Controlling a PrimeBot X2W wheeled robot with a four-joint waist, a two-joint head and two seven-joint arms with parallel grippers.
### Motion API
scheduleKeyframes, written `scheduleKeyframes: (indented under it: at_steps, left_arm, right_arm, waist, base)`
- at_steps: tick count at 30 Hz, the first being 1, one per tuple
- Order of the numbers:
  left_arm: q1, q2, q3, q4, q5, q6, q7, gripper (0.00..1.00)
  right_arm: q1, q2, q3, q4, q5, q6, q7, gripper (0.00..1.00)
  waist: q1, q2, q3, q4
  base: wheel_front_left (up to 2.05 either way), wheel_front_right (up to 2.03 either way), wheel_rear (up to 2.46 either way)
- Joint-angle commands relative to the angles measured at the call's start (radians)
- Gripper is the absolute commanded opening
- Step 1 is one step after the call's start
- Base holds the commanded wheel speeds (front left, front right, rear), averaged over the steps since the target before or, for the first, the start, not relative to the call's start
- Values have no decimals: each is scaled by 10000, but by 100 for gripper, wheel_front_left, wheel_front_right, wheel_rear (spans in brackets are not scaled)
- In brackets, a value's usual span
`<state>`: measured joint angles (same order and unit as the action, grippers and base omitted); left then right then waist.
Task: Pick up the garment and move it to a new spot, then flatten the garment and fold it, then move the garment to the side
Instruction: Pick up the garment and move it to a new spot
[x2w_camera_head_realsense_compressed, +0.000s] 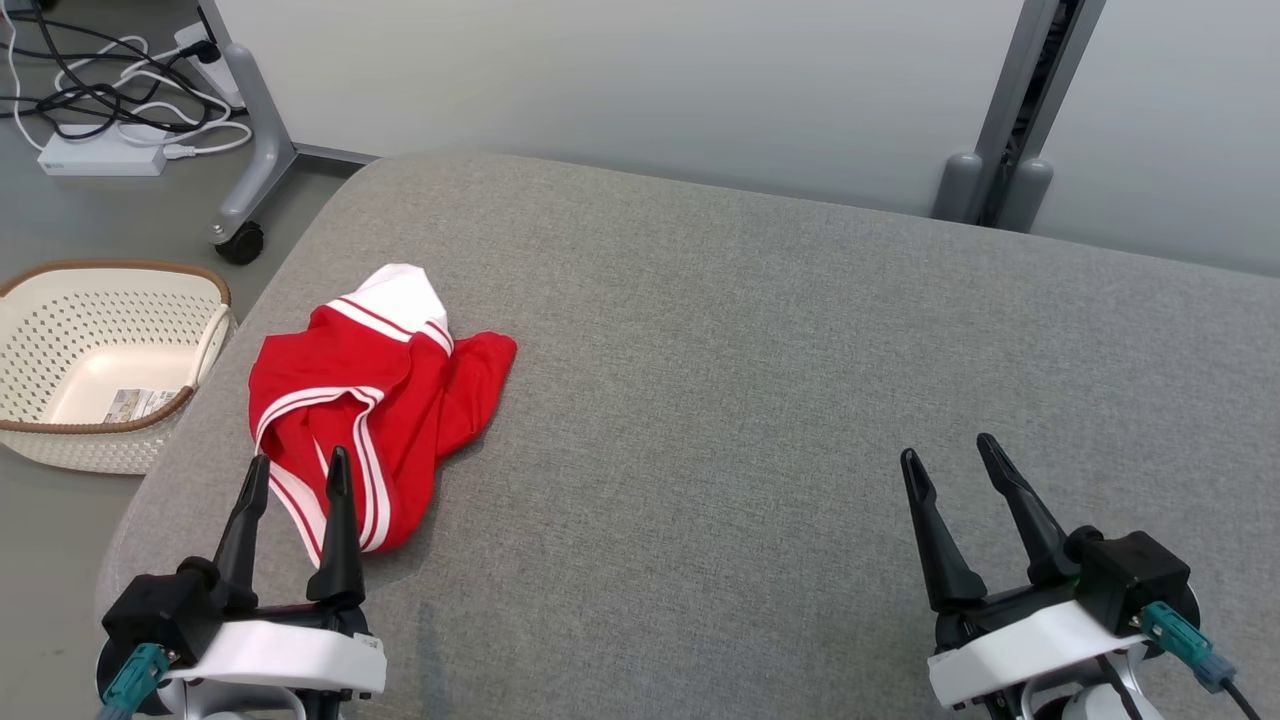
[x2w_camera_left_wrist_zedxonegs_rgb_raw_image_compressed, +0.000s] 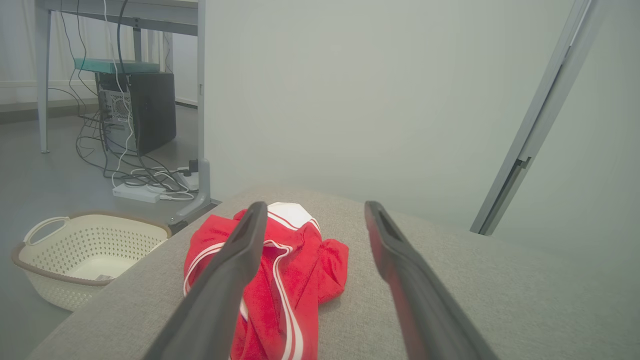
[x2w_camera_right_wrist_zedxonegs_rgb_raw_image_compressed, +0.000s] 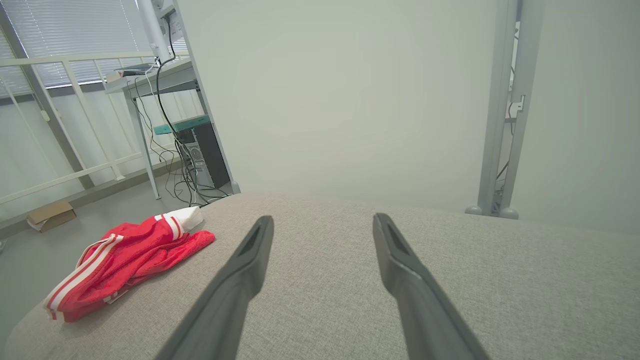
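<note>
Left end effector (x2w_camera_head_realsense_compressed: 299, 456), tapered dark fingers (x2w_camera_head_realsense_compressed: 338, 520) spread open, by crumpled red white-striped garment (x2w_camera_head_realsense_compressed: 390, 390) at nine o'clock, right end effector (x2w_camera_head_realsense_compressed: 947, 448) likewise open, grey woven surface (x2w_camera_head_realsense_compressed: 700, 400)

Bright, even, diffuse lighting throughout, with no hard shadows and no glare. A faint soft shadow on the grey fabric surface (x2w_camera_head_realsense_compressed: 700, 420) beneath the near hem of the red garment (x2w_camera_head_realsense_compressed: 340, 380). Head view sharp, weave crisp. Wrist views hazy and washed out, milky toward the wall (x2w_camera_left_wrist_zedxonegs_rgb_raw_image_compressed: 350, 100), mildly stretched at the corners. Left claw (x2w_camera_left_wrist_zedxonegs_rgb_raw_image_compressed: 315, 206) and right claw (x2w_camera_right_wrist_zedxonegs_rgb_raw_image_compressed: 322, 218) soft, out of focus near the bottom edge. Window blinds (x2w_camera_right_wrist_zedxonegs_rgb_raw_image_compressed: 75, 40) pale and bright.
</note>
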<state>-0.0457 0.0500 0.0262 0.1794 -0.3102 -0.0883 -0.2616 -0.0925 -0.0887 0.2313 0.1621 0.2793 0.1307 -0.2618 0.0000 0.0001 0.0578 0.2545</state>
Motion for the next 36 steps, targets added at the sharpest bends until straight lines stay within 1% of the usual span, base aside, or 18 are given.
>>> scheduleKeyframes:
  at_steps: [1, 6, 8, 13, 18, 20, 28, 33, 36]
  left_arm:
    - [90, 25, 33, -20, -67, -42, -48, 100]
    - [-40, 21, 96, 74, 32, -15, -47, 100]
    - [-104, 20, 22, 538, 117, 41, -33, 100]
    - [-810, 49, 171, 1169, 572, 45, -35, 100]
    - [-2049, 525, 47, 2308, 845, -45, 215, 100]
    - [-2611, 767, -35, 2828, 899, -79, 623, 100]
    - [-4864, 1746, -279, 4636, 950, -180, 3048, 100]
    - [-5969, 2169, -362, 5553, 614, -313, 4209, 100]
    - [-6506, 2309, -387, 6131, 389, -334, 4902, 100]
  right_arm:
    - [42, -6, -26, 10, -15, 3, -41, 100]
    - [-35, -14, 76, 35, -18, 3, -41, 100]
    - [-98, -47, 99, 36, -16, 3, -41, 100]
    - [-278, -163, 170, -37, -45, 3, -41, 100]
    - [-540, -333, 230, -115, -65, 3, -41, 100]
    - [-659, -410, 274, -132, -71, 3, -41, 100]
    - [-1121, -509, 425, -191, -8, 3, -41, 100]
    - [-1380, -568, 493, -228, 46, 3, -41, 100]
    - [-1539, -620, 499, -261, 84, 3, -41, 100]
  waist:
    - [0, -1, -7, -9]
    - [0, -1, 87, -101]
    - [0, -1, 199, -177]
    - [0, -1, 685, -393]
    - [0, -1, 1374, -555]
    - [0, -1, 1637, -609]
    - [0, -1, 2398, -782]
    - [0, -1, 2771, -889]
    - [0, -1, 2984, -941]
  base:
    - [0, 0, 0]
    - [0, 0, 0]
    - [0, 0, 0]
    - [0, 0, 0]
    - [0, 0, 0]
    - [0, 0, 0]
    - [0, 0, 0]
    - [0, 0, 0]
    - [0, 0, 0]
